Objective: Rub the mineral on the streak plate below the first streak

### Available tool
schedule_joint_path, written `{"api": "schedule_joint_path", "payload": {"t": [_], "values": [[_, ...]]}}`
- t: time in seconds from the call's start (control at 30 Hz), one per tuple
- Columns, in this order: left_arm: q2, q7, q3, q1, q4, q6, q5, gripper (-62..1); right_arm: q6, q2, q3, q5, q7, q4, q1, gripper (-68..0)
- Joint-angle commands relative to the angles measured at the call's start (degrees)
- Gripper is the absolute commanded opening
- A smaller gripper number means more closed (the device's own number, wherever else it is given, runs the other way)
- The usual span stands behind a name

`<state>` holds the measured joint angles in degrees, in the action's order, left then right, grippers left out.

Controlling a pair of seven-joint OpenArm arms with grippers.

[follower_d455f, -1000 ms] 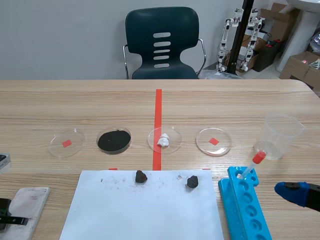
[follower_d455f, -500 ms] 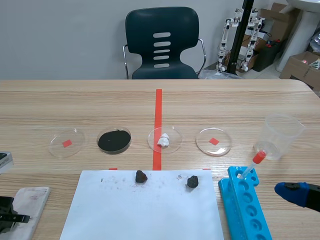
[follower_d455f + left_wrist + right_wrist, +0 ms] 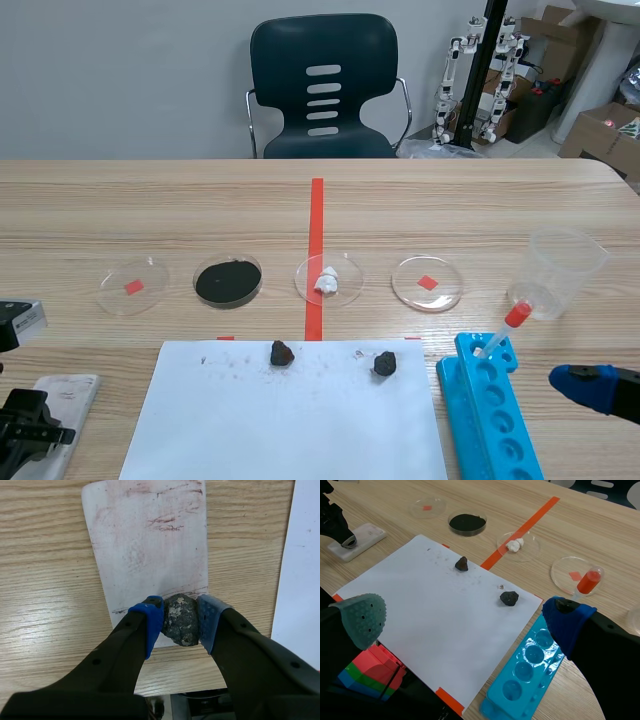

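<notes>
Gripping the mineral between its blue pads, the left gripper is clenched on this dark, speckled stone, which sits over the near edge of the white plate; whether stone and plate touch cannot be told. Just ahead of the jaws a thin reddish-brown streak crosses the plate, with fainter marks farther out. Beside these jaws lies the paper. The right gripper hangs to the right of that paper, fingers spread wide and grasping nothing. Ahead of its jaws lie two rocks of about the same size, and a blue tray sits beside its blue-padded finger.
</notes>
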<state>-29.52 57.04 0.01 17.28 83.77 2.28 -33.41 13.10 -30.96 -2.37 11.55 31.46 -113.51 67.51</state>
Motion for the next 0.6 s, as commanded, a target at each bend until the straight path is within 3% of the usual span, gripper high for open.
{"api": "schedule_joint_path", "payload": {"t": [0.0, 0.2, 0.3, 0.57], "values": [[0.0, 1.3, 0.2, 0.5, -0.2, 2.6, 3.6, -52.4, 0.2, 0.0, 0.2, 0.4, 0.9, -1.4, 0.0, 0.4], [0.0, 2.2, 0.2, 0.5, -0.1, 6.0, 8.7, -52.4, 0.2, 0.0, 0.2, 0.4, 0.9, -1.4, 0.0, 0.4], [0.0, 2.6, 0.2, 0.5, 0.0, 6.0, 8.9, -52.4, 0.2, 0.0, 0.2, 0.4, 0.9, -1.4, 0.0, 0.4], [0.2, 2.3, 0.2, 0.5, 0.0, 1.6, 0.2, -52.4, 0.2, 0.0, 0.2, 0.4, 0.9, -1.4, 0.0, 0.4]]}}
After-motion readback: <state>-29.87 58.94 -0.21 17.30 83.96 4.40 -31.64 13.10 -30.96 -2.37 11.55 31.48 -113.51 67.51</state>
